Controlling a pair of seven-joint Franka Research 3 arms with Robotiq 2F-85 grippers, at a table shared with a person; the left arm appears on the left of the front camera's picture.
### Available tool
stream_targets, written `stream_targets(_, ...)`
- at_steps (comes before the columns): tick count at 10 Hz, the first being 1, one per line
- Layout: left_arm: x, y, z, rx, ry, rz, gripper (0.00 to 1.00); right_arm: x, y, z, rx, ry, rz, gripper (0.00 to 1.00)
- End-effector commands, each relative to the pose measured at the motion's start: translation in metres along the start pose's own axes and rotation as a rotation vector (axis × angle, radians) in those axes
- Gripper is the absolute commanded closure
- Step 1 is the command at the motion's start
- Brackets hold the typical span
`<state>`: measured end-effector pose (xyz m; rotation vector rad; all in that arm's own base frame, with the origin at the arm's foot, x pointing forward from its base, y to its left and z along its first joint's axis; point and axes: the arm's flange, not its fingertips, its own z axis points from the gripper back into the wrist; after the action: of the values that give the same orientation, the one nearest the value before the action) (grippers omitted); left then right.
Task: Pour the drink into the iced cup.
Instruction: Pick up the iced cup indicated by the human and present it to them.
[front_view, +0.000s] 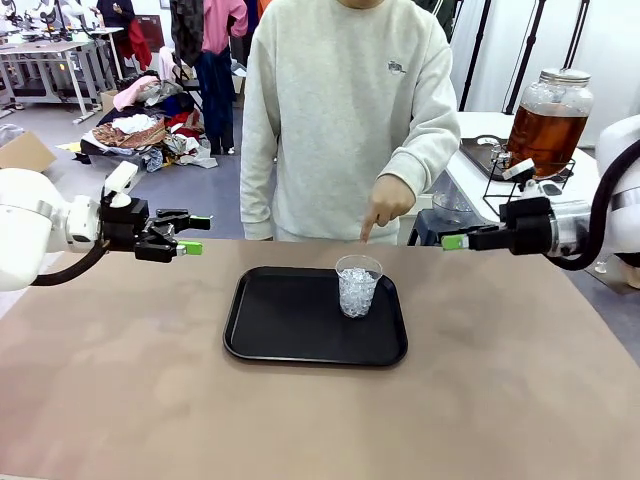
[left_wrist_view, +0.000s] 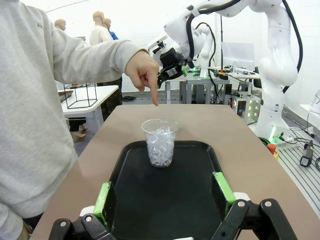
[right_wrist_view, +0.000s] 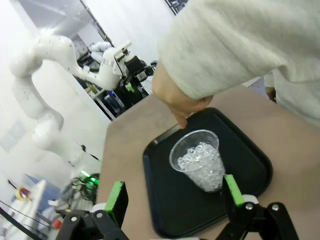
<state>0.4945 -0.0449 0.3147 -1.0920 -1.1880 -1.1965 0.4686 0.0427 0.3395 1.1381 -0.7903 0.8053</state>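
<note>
Left pincer, right pincer: spread, empty.
Hand points at iced cup by tray's far edge: likely pour target.

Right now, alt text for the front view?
A clear cup of ice stands on a black tray on a tan table, and a person's hand points down at it from the far side. The left gripper and right gripper hover open on either side; a jar of amber drink stands behind at right.
</note>
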Motion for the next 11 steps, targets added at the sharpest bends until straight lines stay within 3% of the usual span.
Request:
stream_targets(1,0.001,0.000,0.000,0.000,-0.001,-0.002,0.00,-0.013,-0.010,-0.022,-0.071,-0.012,0.138,0.00)
stream_targets(4,0.001,0.000,0.000,0.000,-0.001,-0.002,0.00,-0.025,-0.016,-0.048,-0.122,-0.012,0.254,0.00)
stream_targets(6,0.001,0.000,0.000,0.000,-0.001,-0.002,0.00,-0.025,-0.015,-0.046,-0.111,-0.002,0.179,0.00)
stream_targets(11,0.001,0.000,0.000,0.000,-0.001,-0.002,0.00,-0.023,-0.016,-0.042,-0.095,0.009,0.223,0.00)
